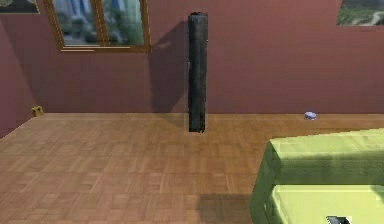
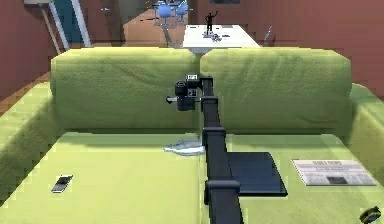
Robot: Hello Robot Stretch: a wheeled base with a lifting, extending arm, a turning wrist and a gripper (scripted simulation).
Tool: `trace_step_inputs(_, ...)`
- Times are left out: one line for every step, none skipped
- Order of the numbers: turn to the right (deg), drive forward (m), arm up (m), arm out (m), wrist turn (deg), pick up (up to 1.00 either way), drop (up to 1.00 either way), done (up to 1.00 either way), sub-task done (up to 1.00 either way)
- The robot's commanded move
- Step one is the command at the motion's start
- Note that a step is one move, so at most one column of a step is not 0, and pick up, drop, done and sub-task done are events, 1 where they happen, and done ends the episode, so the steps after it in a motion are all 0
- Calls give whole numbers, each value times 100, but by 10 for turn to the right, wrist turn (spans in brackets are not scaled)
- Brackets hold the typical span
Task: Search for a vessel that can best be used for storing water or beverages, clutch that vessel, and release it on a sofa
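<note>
- Vessel-like pale thing [image 2: 185,148]: silvery-grey, flattish and elongated. It lies on the seat of the sofa [image 2: 120,85], just left of the arm [image 2: 216,150] and below the gripper in the arm side view. Too small to tell whether it is a bottle or cup.
- Gripper [image 2: 176,97]: dark body with thin fingers, seen against the sofa's backrest near the seam between the two back cushions. How the fingers stand cannot be told, nor whether it holds anything.
- Arm: dark square bar that rises from the bottom edge across the seat to the backrest.
- Sofa: yellow-green, with two back cushions and padded armrests. A corner of it also shows at the forward view's lower right.
- Phone [image 2: 62,183]: small and pale-edged, flat on the seat's left part.
- Black slab [image 2: 256,172]: flat and dark, on the seat just right of the arm.
- Newspaper [image 2: 326,172]: printed sheet, flat on the seat's right part.
- White table [image 2: 225,38]: behind the sofa, with a small dark figure [image 2: 209,20] standing on it.
- Blue chairs [image 2: 168,12]: beyond the table.
- Dark column [image 1: 198,72]: tall and upright, on the wooden floor [image 1: 120,160] in front of the maroon wall.
- Window [image 1: 100,22]: wood-framed, at the forward view's upper left.
- Small bluish thing [image 1: 312,115]: on the floor near the wall, beyond the sofa's corner.
</note>
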Motion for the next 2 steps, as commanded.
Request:
trace_step_inputs(0, 0, 0, -8, 0, 0, 0, 0, 0)
trace_step_inputs(0, 0, 0, 0, 0, 0, 0, 100, 0)
